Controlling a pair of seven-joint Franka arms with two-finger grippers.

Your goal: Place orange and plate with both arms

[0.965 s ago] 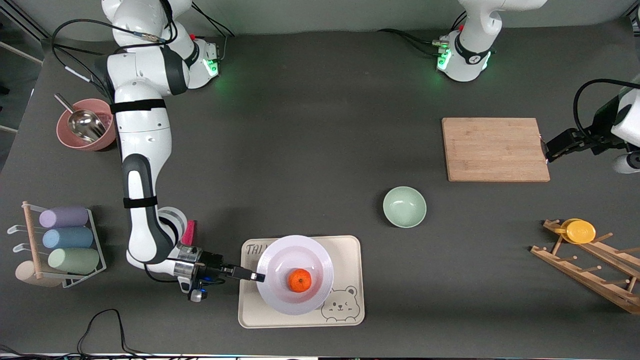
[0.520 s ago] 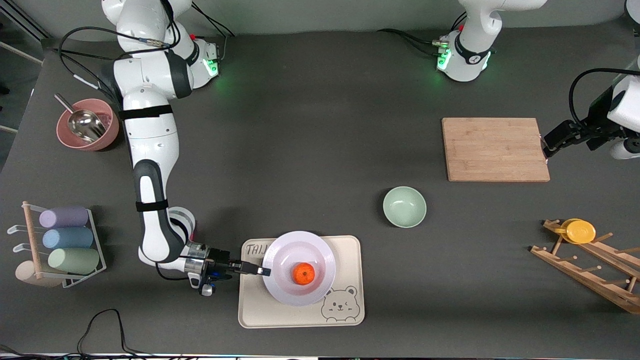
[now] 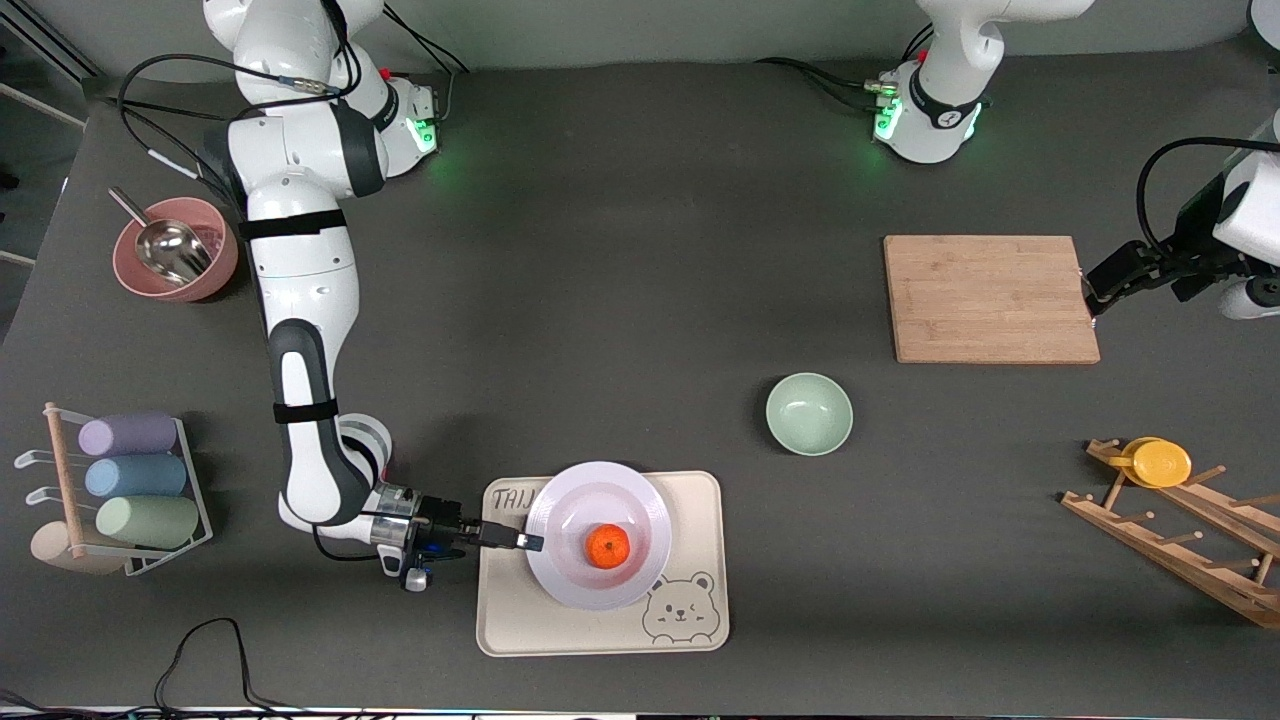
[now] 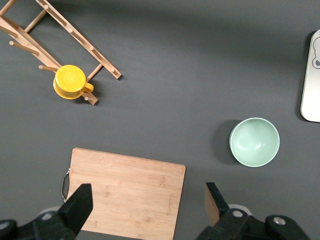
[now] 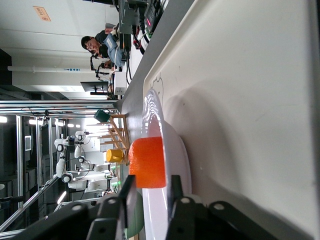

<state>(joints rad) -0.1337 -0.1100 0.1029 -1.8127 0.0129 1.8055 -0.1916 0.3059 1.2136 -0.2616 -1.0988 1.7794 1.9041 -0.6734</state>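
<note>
The pale lavender plate (image 3: 572, 497) sits on the cream bear tray (image 3: 700, 500) near the front camera. The orange (image 3: 607, 546) lies in the plate's centre. My right gripper (image 3: 528, 542) is low at the plate's rim on the side toward the right arm's end of the table, opening to release that rim. In the right wrist view its fingers (image 5: 127, 192) straddle the plate's edge (image 5: 176, 150), with the orange (image 5: 147, 162) just past them. My left gripper (image 3: 1092, 298) is open and empty, over the cutting board's (image 3: 990, 298) end edge; it also shows in the left wrist view (image 4: 146, 202).
A mint-green bowl (image 3: 809, 413) stands between the tray and the cutting board. A wooden rack with a yellow cup (image 3: 1158, 462) is at the left arm's end. A pink bowl with a scoop (image 3: 175, 250) and a cup rack (image 3: 130, 478) are at the right arm's end.
The right gripper has carried the plate with the orange a little toward the tray's middle and down onto it. It has held still for the last half second. The left gripper stayed at about the same height.
</note>
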